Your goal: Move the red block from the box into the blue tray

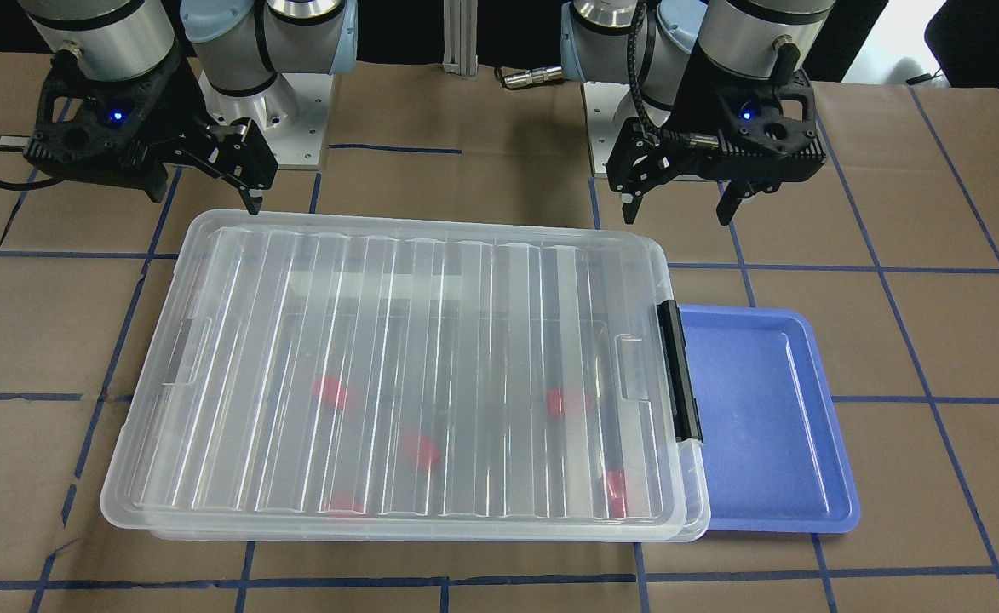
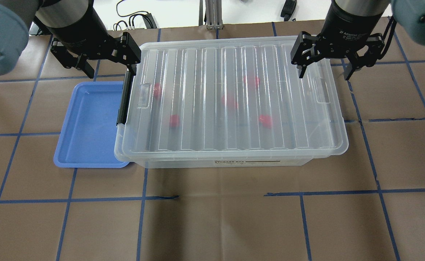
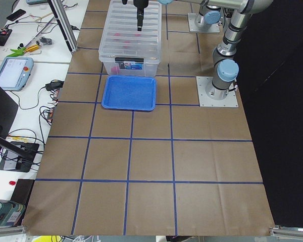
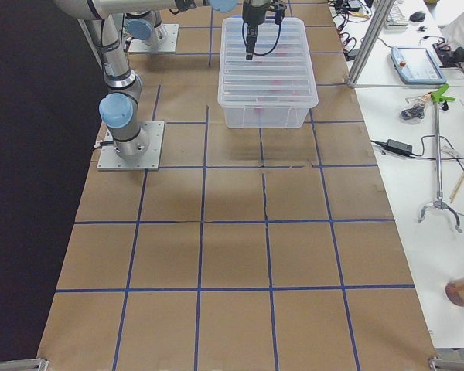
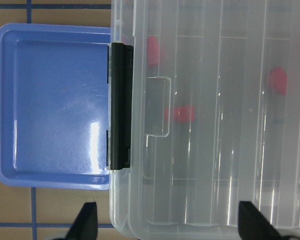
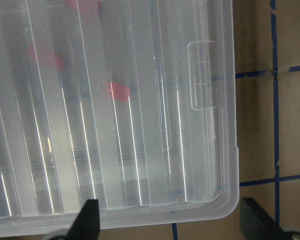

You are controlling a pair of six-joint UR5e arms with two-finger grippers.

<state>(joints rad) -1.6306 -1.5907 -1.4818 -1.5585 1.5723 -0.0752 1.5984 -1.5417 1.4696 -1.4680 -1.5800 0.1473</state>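
Note:
The box (image 2: pixel 230 101) stands mid-table with its ribbed clear lid shut and its black latch bar (image 2: pixel 125 98) on the end by the blue tray (image 2: pixel 89 123). Several red blocks (image 2: pixel 174 120) show blurred through the lid, all inside the box. The tray is empty and touches the latch end, as the front view (image 1: pixel 763 417) shows. My left gripper (image 2: pixel 109 69) is open and empty above the box's latch-end far corner. My right gripper (image 2: pixel 324 73) is open and empty above the opposite far corner. The left wrist view shows the latch (image 5: pixel 119 105), the tray (image 5: pixel 50 105) and a block (image 5: pixel 182 114).
Brown paper with a blue tape grid covers the table. The arms' base plates (image 1: pixel 295 128) sit behind the box. Side benches hold a tablet (image 3: pixel 12 70), cables and tools. The right wrist view shows the box's corner (image 6: pixel 225 200) and bare table beside it.

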